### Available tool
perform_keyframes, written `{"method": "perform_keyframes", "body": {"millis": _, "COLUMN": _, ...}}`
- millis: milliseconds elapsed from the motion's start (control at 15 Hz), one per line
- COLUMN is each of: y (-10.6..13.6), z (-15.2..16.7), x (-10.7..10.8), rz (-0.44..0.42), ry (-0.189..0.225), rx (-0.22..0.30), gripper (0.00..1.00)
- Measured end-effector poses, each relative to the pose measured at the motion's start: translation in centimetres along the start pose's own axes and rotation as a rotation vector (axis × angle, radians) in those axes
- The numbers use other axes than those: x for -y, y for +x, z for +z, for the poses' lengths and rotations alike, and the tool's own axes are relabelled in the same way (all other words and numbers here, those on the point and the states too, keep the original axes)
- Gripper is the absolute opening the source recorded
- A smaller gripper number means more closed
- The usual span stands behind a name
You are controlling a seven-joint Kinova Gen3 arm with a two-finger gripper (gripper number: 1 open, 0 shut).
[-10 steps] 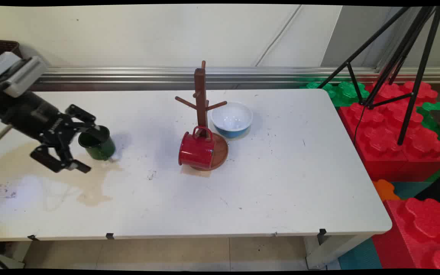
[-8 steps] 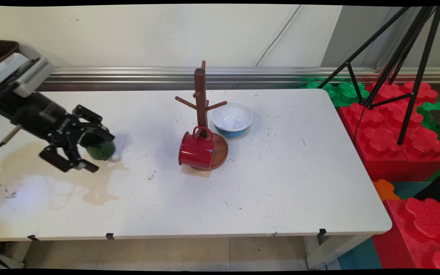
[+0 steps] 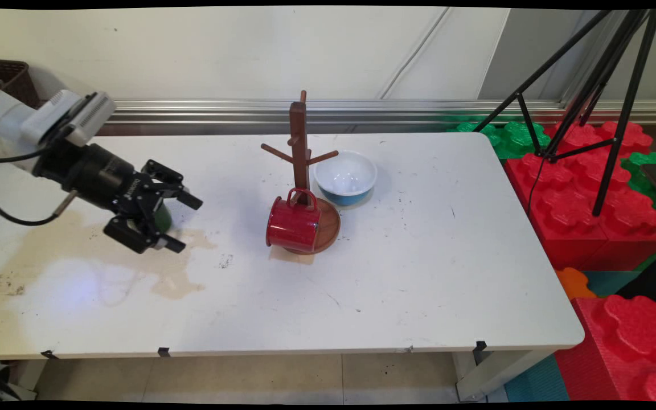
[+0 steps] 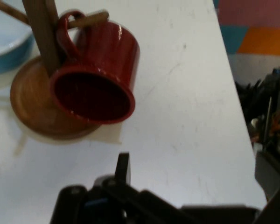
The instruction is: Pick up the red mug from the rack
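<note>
**Green cup behind an open claw**

A dark green metal cup (image 3: pixel 162 218) stands on the white table (image 3: pixel 419 273) at its left side, mostly hidden behind the black two-finger gripper (image 3: pixel 181 222). The gripper's fingers are spread wide and hold nothing; the cup shows between them, though whether it touches either finger cannot be told. A tan stain (image 3: pixel 180 282) spreads just below. Well to the right, a glossy red enamel mug (image 3: pixel 294 224) hangs by its handle from a peg of a brown wooden mug tree (image 3: pixel 300 149), with a white-and-blue bowl (image 3: pixel 345 177) just behind.
</note>
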Motion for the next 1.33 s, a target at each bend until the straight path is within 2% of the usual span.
{"method": "perform_keyframes", "body": {"millis": 200, "y": -0.8, "z": 1.1, "x": 0.6, "rz": -0.01, "ry": 0.011, "rx": -0.044, "gripper": 1.0}}
{"method": "perform_keyframes", "body": {"millis": 867, "y": -3.3, "z": 3.6, "x": 1.2, "rz": -0.04, "ry": 0.027, "rx": -0.117, "gripper": 1.0}}
{"method": "perform_keyframes", "body": {"millis": 1333, "y": -4.1, "z": 6.0, "x": 1.4, "rz": -0.06, "ry": 0.033, "rx": -0.155, "gripper": 1.0}}
